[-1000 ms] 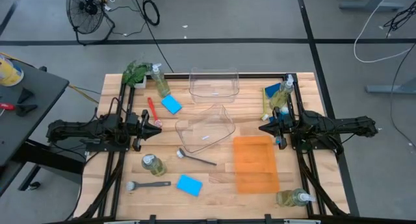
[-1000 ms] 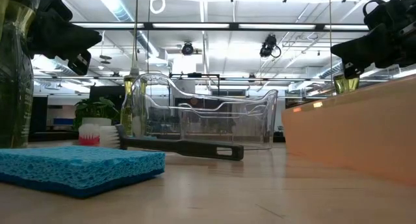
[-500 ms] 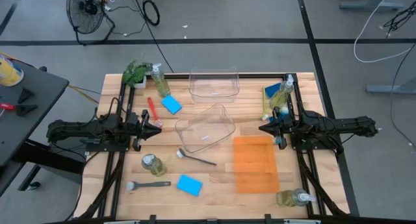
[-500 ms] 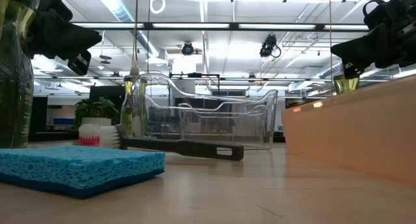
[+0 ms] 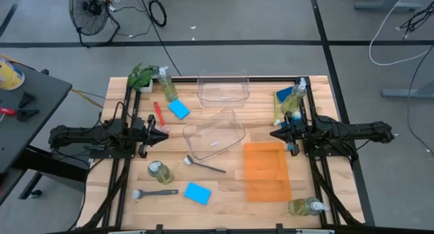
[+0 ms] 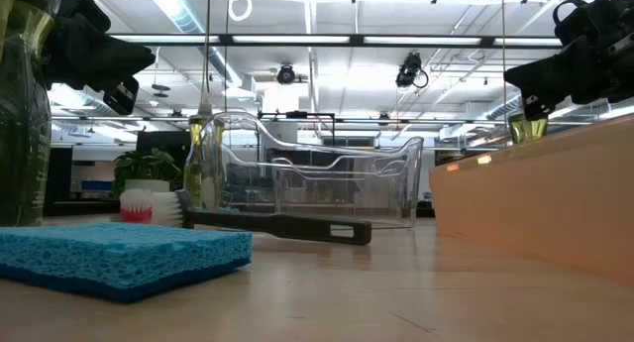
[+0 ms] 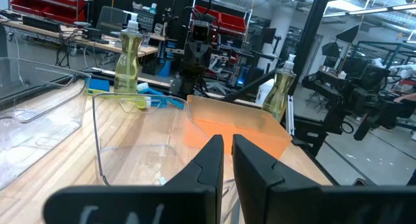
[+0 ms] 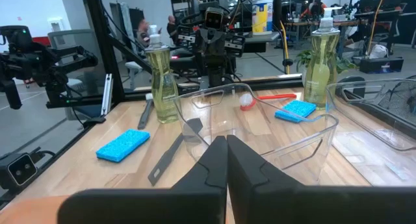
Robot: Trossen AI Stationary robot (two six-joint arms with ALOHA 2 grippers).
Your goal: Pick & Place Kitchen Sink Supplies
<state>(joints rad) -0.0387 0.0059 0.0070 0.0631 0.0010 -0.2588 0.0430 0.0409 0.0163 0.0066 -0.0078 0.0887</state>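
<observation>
Both grippers hover above the table, shut and holding nothing: my left gripper [image 5: 165, 130] [image 7: 227, 143] at the left side, my right gripper [image 5: 272, 133] [image 8: 226, 141] at the right side, pointing at each other. Between them lies a tilted clear bin [image 5: 214, 133]. Pump bottles stand at the far left [image 5: 167, 85], near left [image 5: 161, 171] and far right [image 5: 295, 98], and one stands at the near right [image 5: 306, 207]. Blue sponges [image 5: 179, 110] [image 5: 197, 193] lie flat. A red brush [image 5: 159, 114], two dark grey brushes [image 5: 205, 166] [image 5: 154, 192] and a yellow-green brush [image 5: 276, 114] lie on the wood.
A second clear bin [image 5: 223, 88] stands at the far edge and a deep orange bin stands right of centre. A leafy plant [image 5: 142, 76] sits in the far left corner. Black frame rails run along both table sides.
</observation>
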